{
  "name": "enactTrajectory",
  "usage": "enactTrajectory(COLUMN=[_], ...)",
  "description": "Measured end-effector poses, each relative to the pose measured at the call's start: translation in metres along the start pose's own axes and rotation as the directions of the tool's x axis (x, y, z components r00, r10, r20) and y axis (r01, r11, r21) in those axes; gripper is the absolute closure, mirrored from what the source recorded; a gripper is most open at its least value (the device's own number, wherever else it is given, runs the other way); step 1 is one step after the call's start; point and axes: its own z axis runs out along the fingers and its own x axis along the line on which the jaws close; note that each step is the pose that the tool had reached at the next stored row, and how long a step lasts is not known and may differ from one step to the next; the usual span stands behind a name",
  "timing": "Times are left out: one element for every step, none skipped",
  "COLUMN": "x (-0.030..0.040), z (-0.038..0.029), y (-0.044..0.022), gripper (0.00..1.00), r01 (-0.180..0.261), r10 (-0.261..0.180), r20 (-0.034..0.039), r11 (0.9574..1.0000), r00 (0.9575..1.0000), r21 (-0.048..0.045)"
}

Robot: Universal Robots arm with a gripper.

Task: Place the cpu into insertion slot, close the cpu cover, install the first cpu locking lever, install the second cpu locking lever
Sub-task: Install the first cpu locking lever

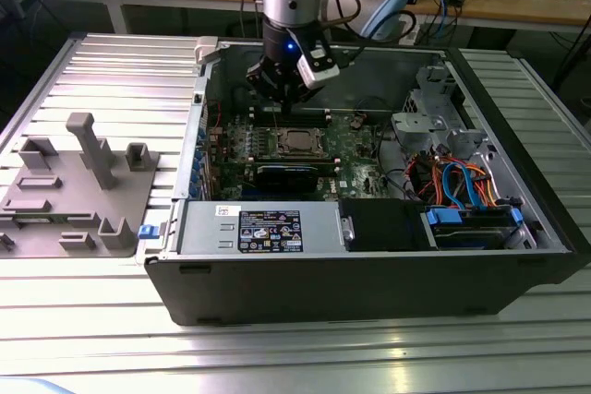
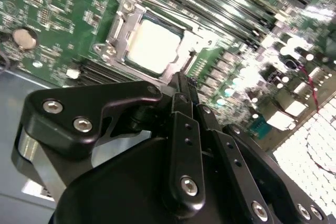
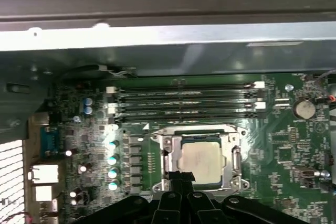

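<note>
The cpu (image 3: 199,158) shows its silvery top, lying flat in the socket on the green board (image 3: 294,150). The cpu cover (image 3: 169,153) lies down around it as a metal frame. The insertion slot is hidden beneath the two. My gripper (image 3: 181,177) hovers right at the socket's edge, fingers shut together with nothing between them. In the second wrist view the black fingertips (image 2: 181,82) end just short of the cpu (image 2: 152,45) and the cover's frame (image 2: 123,24). In the exterior view the gripper (image 1: 282,89) hangs inside the open case, above and just behind the cpu (image 1: 297,141). I cannot tell how the locking levers stand.
Several memory slots (image 3: 184,103) run beside the socket, with the case wall (image 3: 168,40) beyond them. The power supply (image 1: 268,228) lines the near side of the case, and a drive cage with blue cables (image 1: 462,191) stands at the exterior view's right. A grey fixture (image 1: 74,182) lies outside at the left.
</note>
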Motion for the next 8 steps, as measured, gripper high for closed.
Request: enactTrajectory(x=[0.0023, 0.0031, 0.0034, 0.0034, 0.0035, 0.0038, 0.0059, 0.0088], z=[0.0001, 0.0001, 0.0002, 0.0002, 0.0003, 0.0003, 0.0003, 0.0004], y=[-0.0001, -0.0001, -0.0001, -0.0001, -0.0001, -0.0001, -0.0003, -0.0004], gripper=[0.89, 0.89, 0.89, 0.89, 0.89, 0.89, 0.89, 0.89], r01=[0.002, 0.007, 0.019, 0.033, 0.057, 0.067, 0.073, 0.074], r10=[-0.002, -0.007, -0.019, -0.033, -0.057, -0.067, -0.073, -0.074], r20=[0.0000, -0.0001, -0.0004, -0.0006, -0.0010, -0.0012, -0.0013, -0.0013], r11=[1.0000, 1.0000, 0.9998, 0.9994, 0.9984, 0.9977, 0.9973, 0.9972], r00=[1.0000, 1.0000, 0.9998, 0.9994, 0.9984, 0.9977, 0.9973, 0.9972], r21=[-0.0003, -0.0005, -0.0006, -0.0007, -0.0010, -0.0011, -0.0012, -0.0014])
